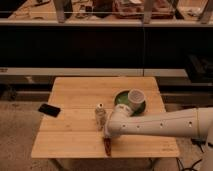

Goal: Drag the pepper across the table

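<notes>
One slim, dark red pepper [107,146] lies close to the front edge of the table [65,142], a little right of the middle, its length running roughly front to back and its tip pointing toward the front edge. It is small and chili-shaped, and its upper end disappears under the end of the white arm. The gripper [106,139] sits right at that upper end, low over the wood, but the arm's bulky wrist covers it. The arm itself reaches in from the right side, crossing the front right part of the tabletop.

The table is a light wooden rectangle built of long planks with visible seams. Just behind the wrist stands a small bottle [100,116], upright, near the middle of the top. To the right of it rests a green plate [121,101] with a white cup [136,97] on it. A flat black phone [49,109] lies at the left edge, overhanging it slightly, well apart from the pepper. Below the table is a pale speckled floor; behind it runs a dark, long counter front with cluttered shelves above.
</notes>
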Controlling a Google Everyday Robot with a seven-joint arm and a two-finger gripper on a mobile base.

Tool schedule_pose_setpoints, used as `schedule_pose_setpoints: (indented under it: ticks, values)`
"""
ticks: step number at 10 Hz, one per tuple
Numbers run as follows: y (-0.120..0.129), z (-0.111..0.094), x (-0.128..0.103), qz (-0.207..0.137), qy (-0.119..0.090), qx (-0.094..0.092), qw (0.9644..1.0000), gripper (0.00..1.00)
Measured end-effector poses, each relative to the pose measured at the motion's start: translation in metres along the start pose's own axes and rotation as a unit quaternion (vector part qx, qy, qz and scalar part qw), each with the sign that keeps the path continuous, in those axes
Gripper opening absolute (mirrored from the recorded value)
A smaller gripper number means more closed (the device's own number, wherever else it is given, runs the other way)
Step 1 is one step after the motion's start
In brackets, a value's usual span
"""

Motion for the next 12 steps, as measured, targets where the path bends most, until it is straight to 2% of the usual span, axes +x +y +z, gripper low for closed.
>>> schedule_pose_setpoints:
  ticks: [2, 6, 12]
  values:
    - [0.016, -0.005, 0.0, 0.01, 0.002, -0.008, 0.9999, 0.37]
    - [0.045, -0.004, 0.003, 0.04, -0.003, -0.011, 0.9991, 0.37]
    - [0.088, -0.011, 0.015, 0.078, -0.002, -0.031, 0.9965, 0.37]
